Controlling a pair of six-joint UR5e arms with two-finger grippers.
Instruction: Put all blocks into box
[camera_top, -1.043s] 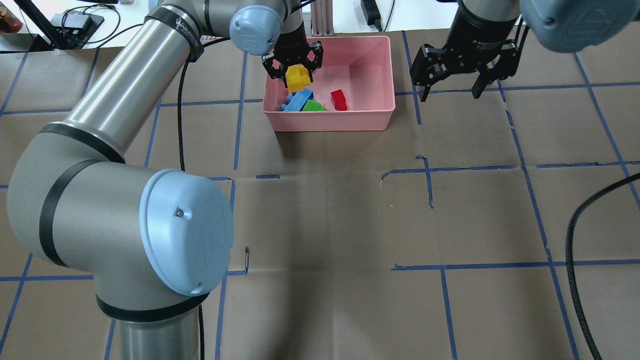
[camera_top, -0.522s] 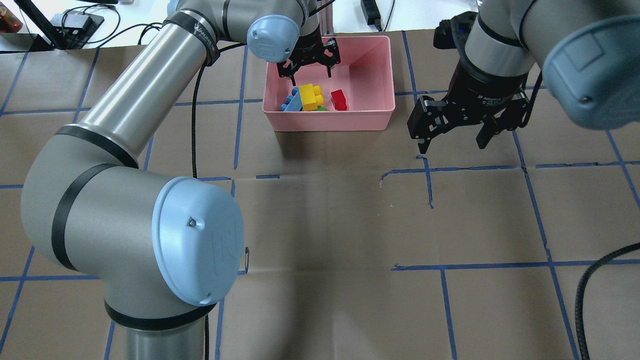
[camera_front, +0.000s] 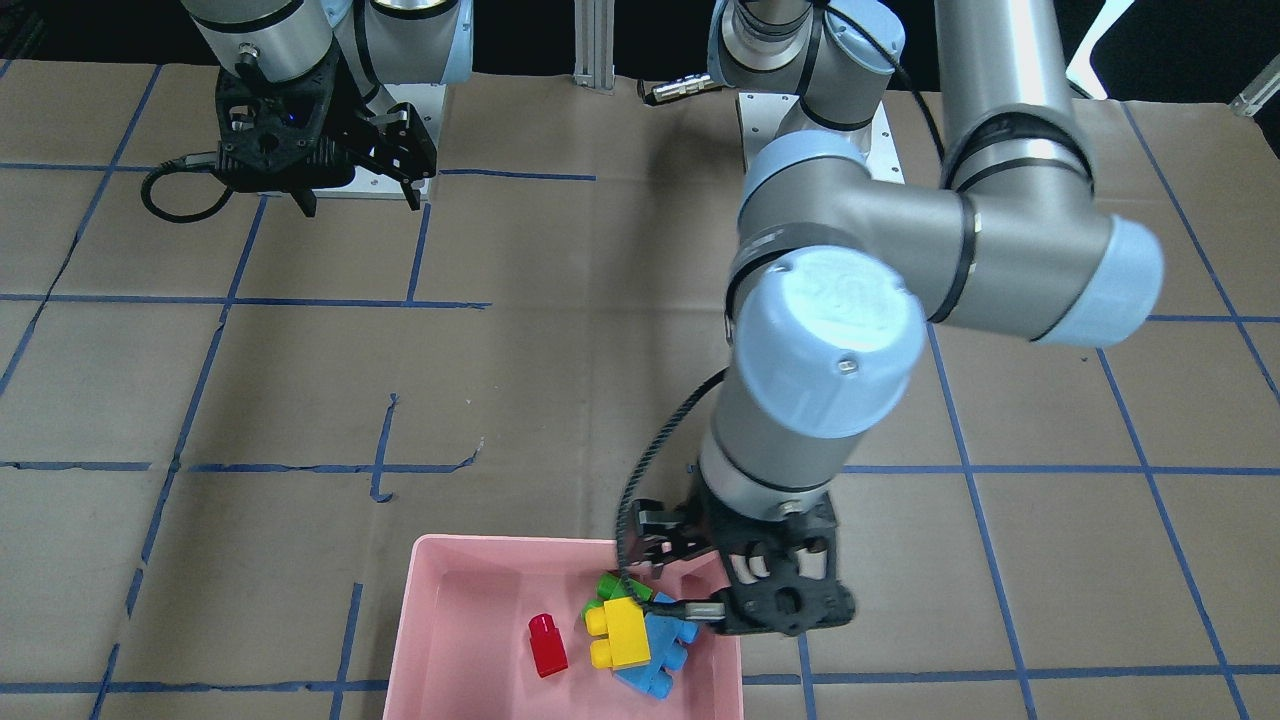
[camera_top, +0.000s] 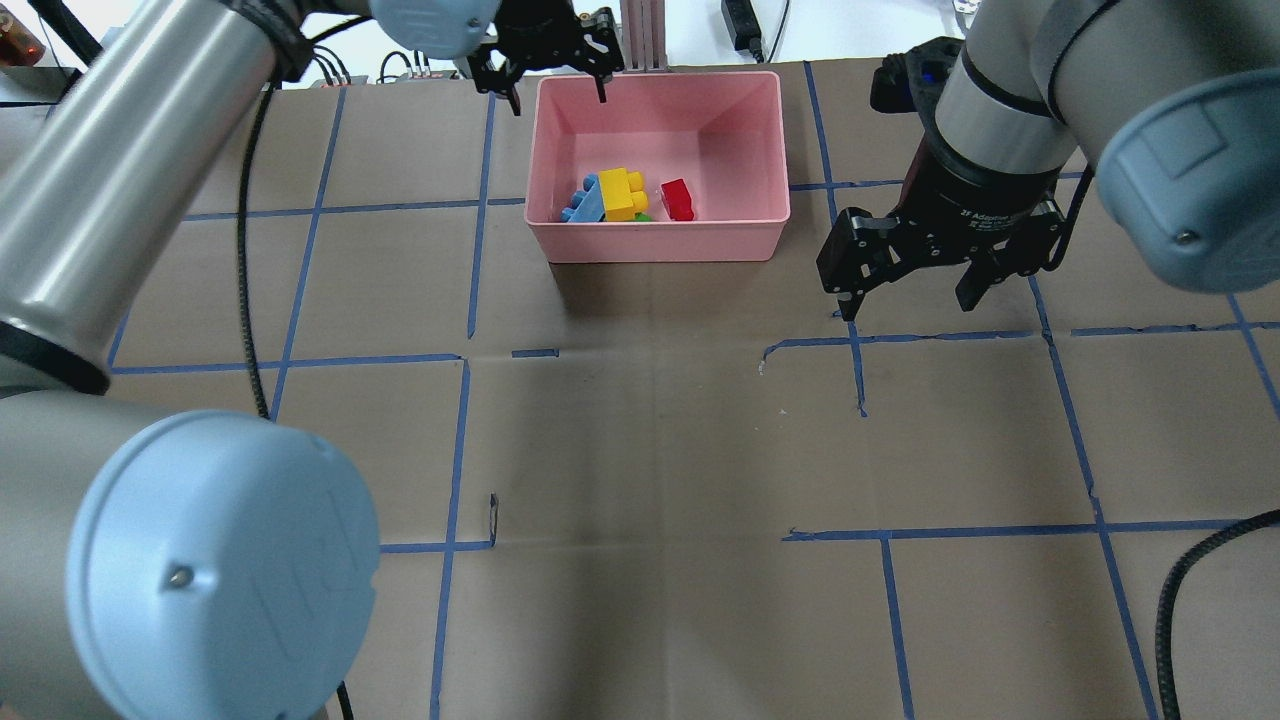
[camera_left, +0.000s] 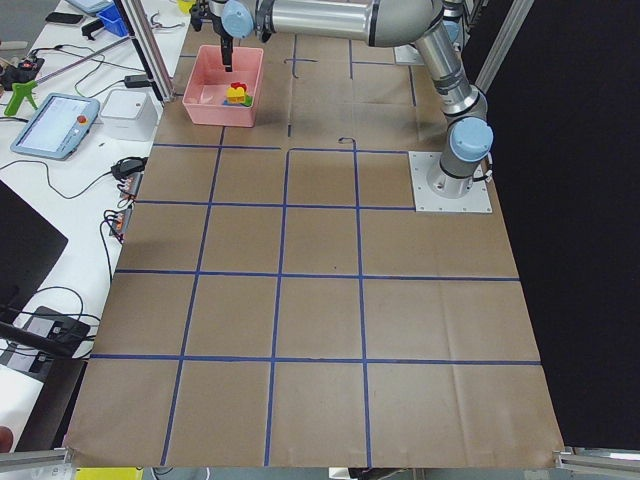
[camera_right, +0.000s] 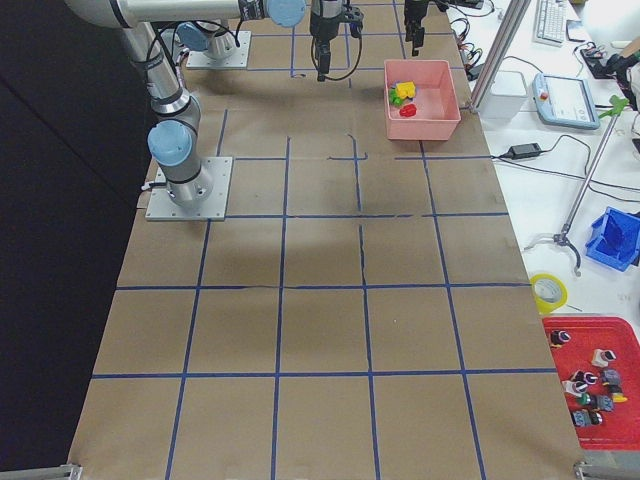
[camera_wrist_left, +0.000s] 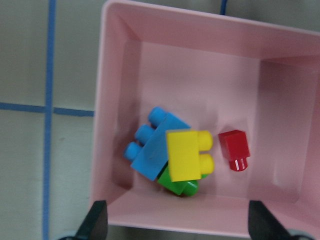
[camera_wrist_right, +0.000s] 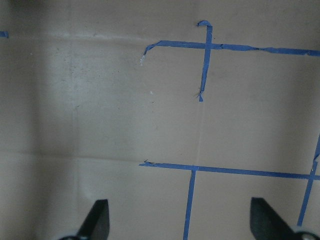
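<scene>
Since a second ago the left claw (camera_top: 558, 90) has let go of the yellow block (camera_top: 622, 193) and drawn back to hang over the far rim of the pink box (camera_top: 660, 245), near its left corner. Its fingers are spread wide with nothing between them. All four blocks now lie inside the box, toward its left and near side. The yellow one rests on top of the blue block (camera_top: 588, 203) and the green block (camera_top: 643, 216), with its studs pointing at the red block (camera_top: 678, 199). The red block lies on the box floor just beside that pile, with a narrow gap showing between them in the left wrist view. The right claw (camera_top: 908, 300) has come nearer the robot over the same second. It hovers above the bare paper-covered counter (camera_top: 650, 450) to the right of the box and clear of it, its fingers likewise wide apart and holding nothing.
</scene>
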